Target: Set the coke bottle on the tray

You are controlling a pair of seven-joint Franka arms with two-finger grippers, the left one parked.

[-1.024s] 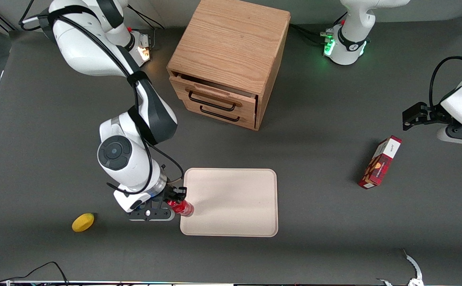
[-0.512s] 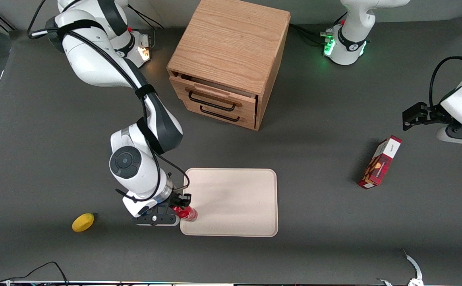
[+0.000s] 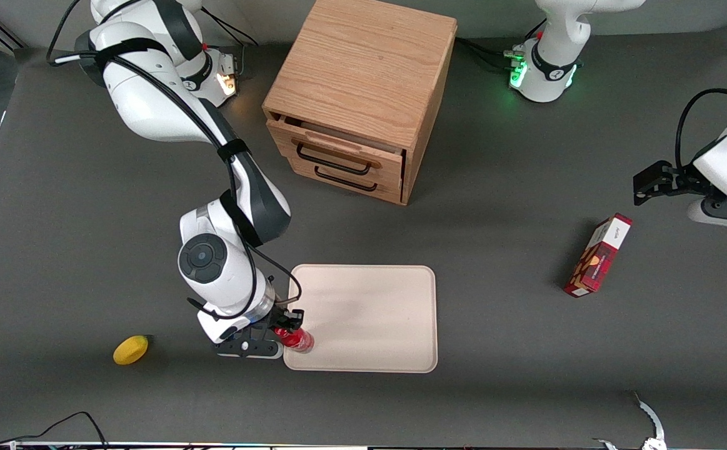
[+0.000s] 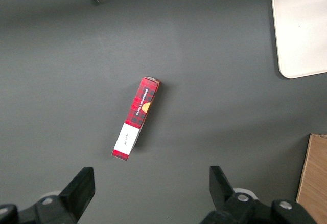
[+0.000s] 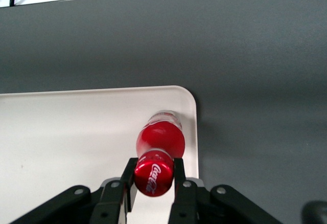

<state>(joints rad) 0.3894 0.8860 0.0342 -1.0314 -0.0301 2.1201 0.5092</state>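
- Coke bottle (image 3: pixel 296 338) was small and red, and it was over the corner of the tray (image 3: pixel 369 312) that was nearest the front camera, at the working arm's end
- From the wrist view the coke bottle (image 5: pixel 159 150) had a red cap with white writing on it and a clear bottom
- Its clear bottom was down at the tray (image 5: pixel 76 132), just inside the rounded corner, but I could not tell if it was touching
- The gripper (image 3: pixel 288 325) was right above that corner of the tray
- Its jaws were closed on the coke bottle near the cap, one black finger (image 5: pixel 130 180) on each side
- The tray was big, flat and pale pink, and it lay on the dark grey desk (image 3: pixel 494 375)
- A yellow lemon (image 3: pixel 130 349) sat on the desk, near the arm and well apart from the tray
- A wooden cabinet (image 3: pixel 363 94) with two drawers stood farther from the front camera than the tray
- Its top drawer (image 3: pixel 335 153) was open a little bit
- A red carton (image 3: pixel 597 255) lay toward the parked arm's end of the desk, well apart from the tray
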